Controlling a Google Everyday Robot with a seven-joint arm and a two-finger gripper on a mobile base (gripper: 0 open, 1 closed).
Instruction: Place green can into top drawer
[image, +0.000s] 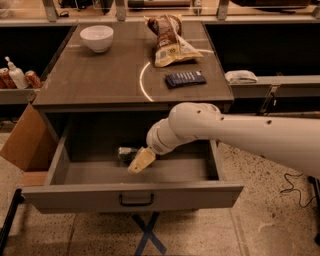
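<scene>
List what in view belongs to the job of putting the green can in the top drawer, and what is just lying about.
Belongs to the job:
green can, lying inside the open drawer
top drawer, pulled out
gripper, down in the drawer right beside the can

Lying about:
white bowl on the tabletop
snack bag
dark blue packet
cardboard box at the left

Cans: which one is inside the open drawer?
The green can, in the top drawer beside the gripper; the red cans sit outside on the left shelf.
</scene>
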